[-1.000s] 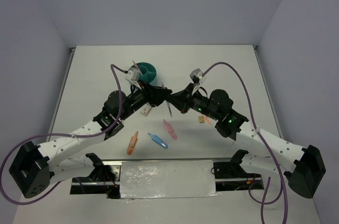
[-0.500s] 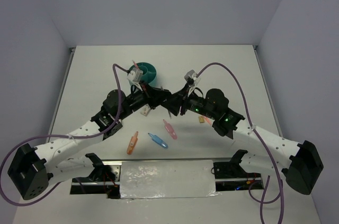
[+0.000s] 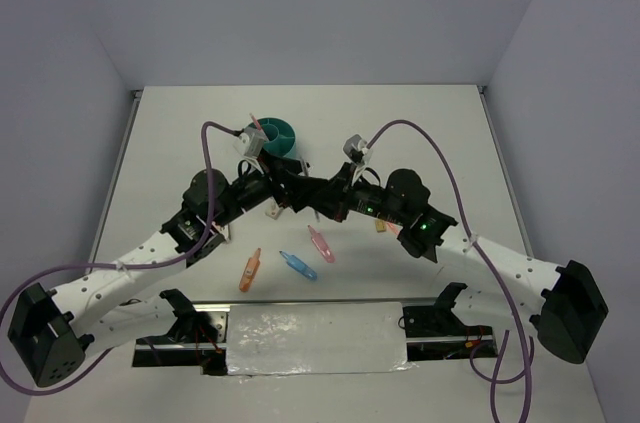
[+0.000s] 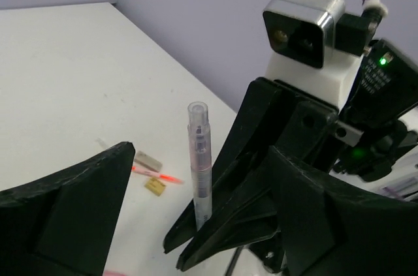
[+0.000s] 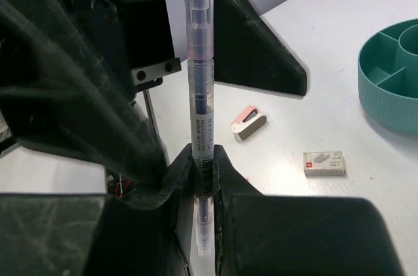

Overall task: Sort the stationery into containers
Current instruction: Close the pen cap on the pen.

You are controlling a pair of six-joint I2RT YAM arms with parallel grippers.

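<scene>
Leftward the right gripper (image 5: 202, 162) has pushed, meeting the left gripper (image 4: 199, 149). Its fingers clamp a clear grey pen (image 5: 199, 80) upright above the table, while the left's fingers stand wide apart on either side of it. Nearby, the teal cup (image 5: 382, 93) has a pink pen (image 3: 256, 123) poking from its left side.

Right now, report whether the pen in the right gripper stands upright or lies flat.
Upright. The pen stands vertically in both wrist views, pinched near its lower end by the right gripper.
</scene>
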